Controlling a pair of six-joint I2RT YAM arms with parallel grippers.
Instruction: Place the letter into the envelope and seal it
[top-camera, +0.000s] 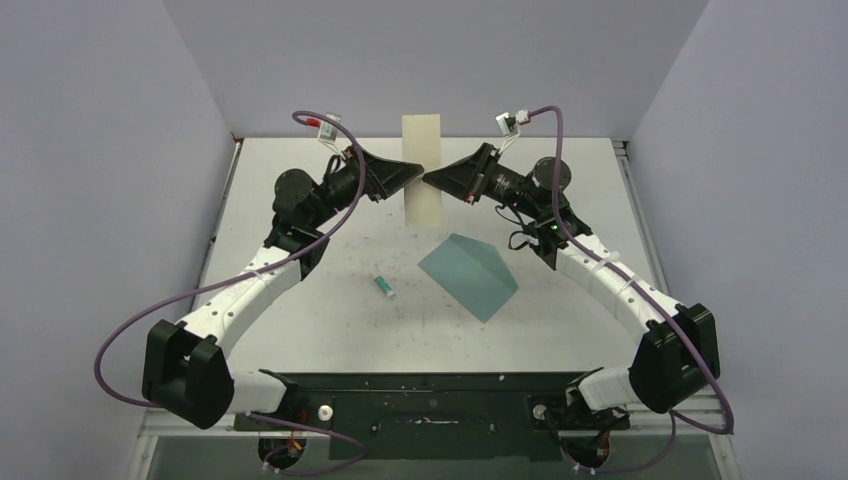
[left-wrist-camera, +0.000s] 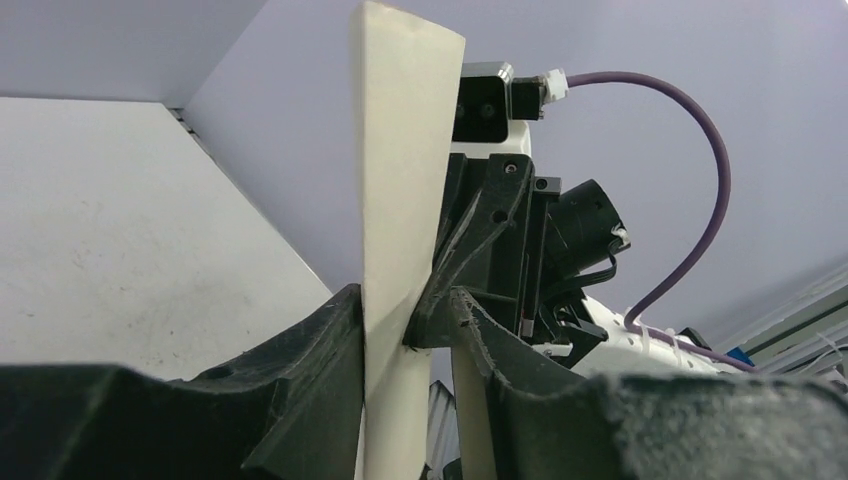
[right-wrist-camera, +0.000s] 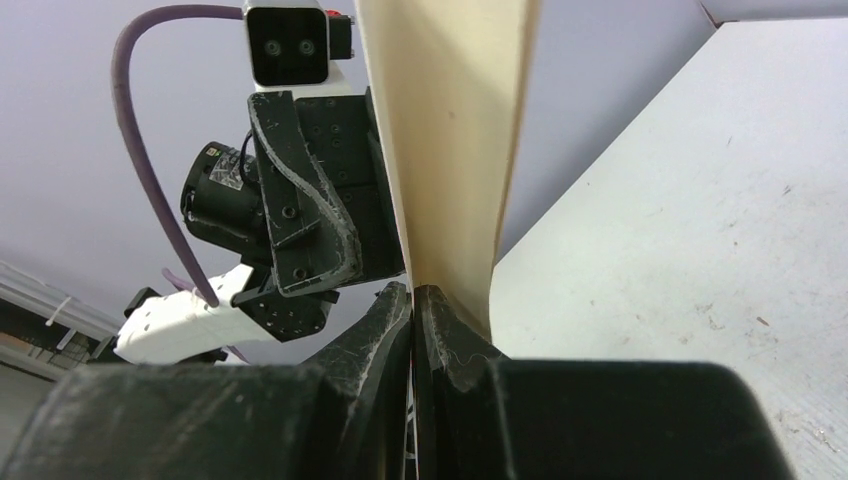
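The letter (top-camera: 421, 170) shows as a cream sheet held upright in the air above the back of the table. It also shows in the left wrist view (left-wrist-camera: 400, 150) and in the right wrist view (right-wrist-camera: 450, 130). My right gripper (top-camera: 428, 180) is shut on its right edge, with the jaws pinched tight (right-wrist-camera: 412, 300). My left gripper (top-camera: 417, 172) is at the left edge. Its jaws stand apart round the sheet (left-wrist-camera: 405, 330), one finger touching it and the other clear. The teal envelope (top-camera: 468, 275) lies flat on the table below, flap open, untouched.
A small white-and-green glue tube (top-camera: 384, 287) lies on the table left of the envelope. Grey walls close in the back and both sides. The two grippers' tips nearly meet at the letter. The arm bases and a black rail (top-camera: 430, 405) run along the near edge.
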